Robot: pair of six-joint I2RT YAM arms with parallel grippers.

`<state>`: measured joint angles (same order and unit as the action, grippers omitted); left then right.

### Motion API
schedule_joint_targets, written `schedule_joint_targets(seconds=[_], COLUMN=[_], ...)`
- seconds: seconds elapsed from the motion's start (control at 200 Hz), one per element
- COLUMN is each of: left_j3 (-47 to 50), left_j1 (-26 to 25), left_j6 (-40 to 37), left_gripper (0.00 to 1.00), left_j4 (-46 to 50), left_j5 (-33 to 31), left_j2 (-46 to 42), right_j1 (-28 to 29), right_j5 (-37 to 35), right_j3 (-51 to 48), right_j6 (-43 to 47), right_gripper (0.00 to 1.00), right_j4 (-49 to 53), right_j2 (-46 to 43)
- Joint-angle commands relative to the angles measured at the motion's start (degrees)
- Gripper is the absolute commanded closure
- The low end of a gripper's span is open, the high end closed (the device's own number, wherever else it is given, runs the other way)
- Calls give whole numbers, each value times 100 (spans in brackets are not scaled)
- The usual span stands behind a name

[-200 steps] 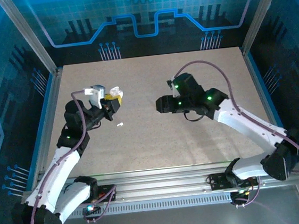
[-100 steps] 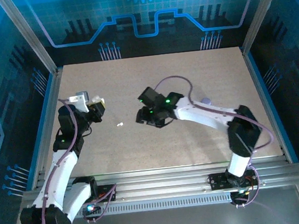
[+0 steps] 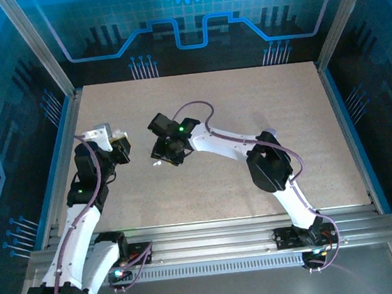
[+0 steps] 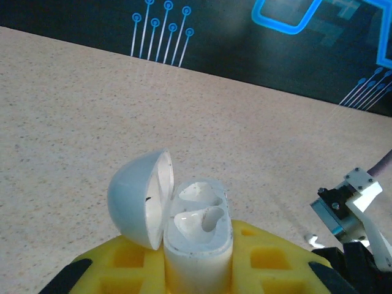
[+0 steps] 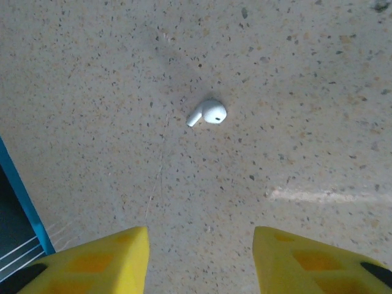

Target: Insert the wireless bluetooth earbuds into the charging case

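My left gripper (image 4: 196,272) is shut on the white charging case (image 4: 197,248), which stands upright between its yellow fingers (image 4: 116,269). The case's lid (image 4: 138,199) is swung open to the left. A glossy white piece seems to sit in the near socket; the far socket looks bare. One earbud (image 5: 208,113) lies alone on the speckled table (image 5: 294,73), a small white speck (image 3: 157,164) in the top view. My right gripper (image 5: 201,260) hangs open above the table just short of it, with nothing between its yellow fingers (image 5: 104,260). From above, the right gripper (image 3: 160,155) sits beside that earbud.
The left gripper (image 3: 120,145) is a short way left of the right one. A blue rail (image 5: 18,202) borders the table at the left. Part of the right arm (image 4: 355,208) shows at the right of the left wrist view. Blue walls enclose the table.
The right arm has swung left across the table to hang over the earbud, and its jaws have narrowed somewhat. The left arm has drawn slightly left with the case.
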<state>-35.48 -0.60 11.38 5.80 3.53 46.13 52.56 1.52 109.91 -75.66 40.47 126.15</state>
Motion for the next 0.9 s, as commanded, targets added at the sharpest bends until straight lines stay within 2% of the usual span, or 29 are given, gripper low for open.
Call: schedule_joint_targets(seconds=[0.0,0.4,0.58,0.895], left_j3=[-91,-64,-97,-64], left_j1=[-79,-274,-379,-545], left_j6=[-251,-273,-381,-430], left_gripper=[79,78,78,78], left_j4=[217,237,325,266], left_j5=[-343,-476,-515,-527], left_j2=[-147,-275,-375,-416], right_j1=[53,-67,-94,-92], right_j5=[-35,156,-100,-455], right_j3=[257,677,1039,861], right_j6=[-273,-547,-415,-393], right_gripper=[52,52,55,56], right_j4=[128,-101,84,304], right_j2=[339,1071,1301,1246])
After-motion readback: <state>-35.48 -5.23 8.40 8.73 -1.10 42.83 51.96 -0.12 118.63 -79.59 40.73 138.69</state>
